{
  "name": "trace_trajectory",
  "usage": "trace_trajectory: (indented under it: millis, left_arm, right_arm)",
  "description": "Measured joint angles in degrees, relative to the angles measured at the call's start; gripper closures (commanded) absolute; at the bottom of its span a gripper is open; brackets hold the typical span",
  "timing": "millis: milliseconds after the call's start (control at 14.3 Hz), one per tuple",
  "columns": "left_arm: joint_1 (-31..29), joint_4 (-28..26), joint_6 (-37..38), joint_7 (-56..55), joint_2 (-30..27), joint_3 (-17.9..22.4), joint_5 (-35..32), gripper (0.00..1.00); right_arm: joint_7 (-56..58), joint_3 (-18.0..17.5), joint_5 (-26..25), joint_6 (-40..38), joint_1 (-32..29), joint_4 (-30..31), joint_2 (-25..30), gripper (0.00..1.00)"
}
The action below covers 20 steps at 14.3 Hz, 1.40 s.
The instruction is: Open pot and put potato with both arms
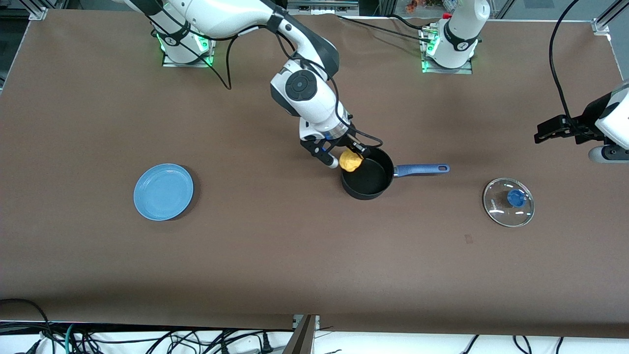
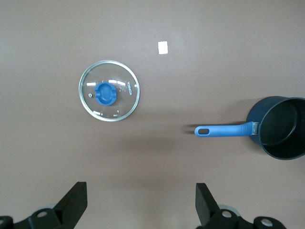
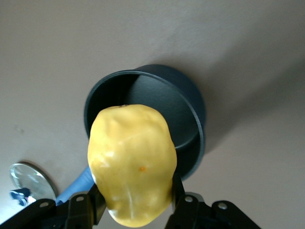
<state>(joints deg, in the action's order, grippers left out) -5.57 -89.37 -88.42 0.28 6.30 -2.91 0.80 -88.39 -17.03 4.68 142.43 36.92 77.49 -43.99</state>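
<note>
The black pot with its long blue handle stands open mid-table; it also shows in the left wrist view and the right wrist view. My right gripper is shut on the yellow potato and holds it over the pot's rim; the potato fills the right wrist view. The glass lid with its blue knob lies flat on the table toward the left arm's end, also in the left wrist view. My left gripper is open and empty, raised above the table near that end.
A flat light-blue plate lies toward the right arm's end of the table. A small white tag lies on the brown table near the lid. Cables run along the table's front edge.
</note>
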Motion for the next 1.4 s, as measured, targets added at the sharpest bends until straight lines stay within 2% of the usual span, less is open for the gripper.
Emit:
trace_trajectory:
  millis: [140, 279, 698, 977, 1116, 1395]
  left_arm:
    - [0.0, 0.0, 0.3, -0.6, 0.0, -0.3, 0.0, 0.0]
    - [0.0, 0.2, 0.5, -1.0, 0.1, -1.1, 0.0, 0.0]
    - [0.1, 3.4, 1.7, -1.2, 2.3, -1.5, 0.0, 0.0]
    - [0.1, 3.7, 1.8, -1.2, 2.7, -1.6, 0.0, 0.0]
    - [0.1, 3.7, 1.8, -1.2, 2.7, -1.6, 0.0, 0.0]
    - [0.1, 3.9, 1.9, -1.2, 2.7, -1.6, -0.3, 0.0]
  right_arm:
    - [-0.3, 0.7, 0.0, 2.6, 0.4, 0.0, -1.1, 0.36]
    - [-0.4, 1.2, 0.0, 4.1, 1.2, -0.1, -2.3, 0.0]
    - [-1.8, 4.4, -0.7, 5.0, 3.5, -1.5, -2.7, 0.0]
    - [0.6, 12.8, -3.3, 2.8, 3.3, -2.0, 0.4, 0.0]
    - [6.8, 15.4, -3.3, -5.2, 2.0, -2.4, 3.3, 0.0]
    - [23.2, 16.7, -3.2, -26.1, -3.0, -2.9, 12.4, 0.0]
